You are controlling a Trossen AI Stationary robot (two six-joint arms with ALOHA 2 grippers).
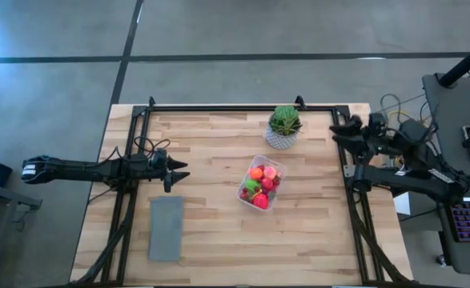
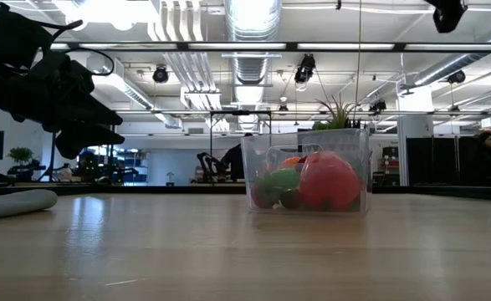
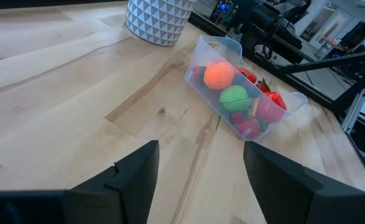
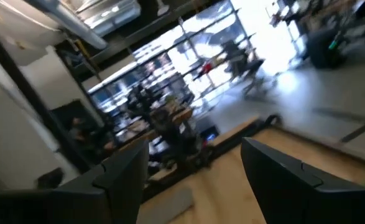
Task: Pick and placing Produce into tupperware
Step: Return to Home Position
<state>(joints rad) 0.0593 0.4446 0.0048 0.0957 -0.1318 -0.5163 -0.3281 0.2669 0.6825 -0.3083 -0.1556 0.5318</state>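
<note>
The clear tupperware tub (image 1: pixel 260 185) stands on its base near the table's middle, and the produce (image 1: pixel 263 182) lies inside it: an orange ball (image 3: pixel 219 75), a green piece (image 3: pixel 234 98), red and pink berries (image 3: pixel 258 107). The low view shows the tub (image 2: pixel 307 174) with red and green pieces behind its wall. My left gripper (image 1: pixel 182 170) hovers open above the table's left part, well left of the tub; the tub is beyond its fingertips, up and to the right (image 3: pixel 241 93), in the left wrist view. My right gripper (image 1: pixel 336 133) is open and empty, raised at the table's far right corner.
A spiky green plant in a white patterned pot (image 1: pixel 283 128) stands just beyond the tub toward the far edge. A flat grey rectangle (image 1: pixel 166 228) lies near the left gripper, toward the near edge. Black frame rails (image 1: pixel 126 200) run along the table's sides. Bare wood surrounds the tub.
</note>
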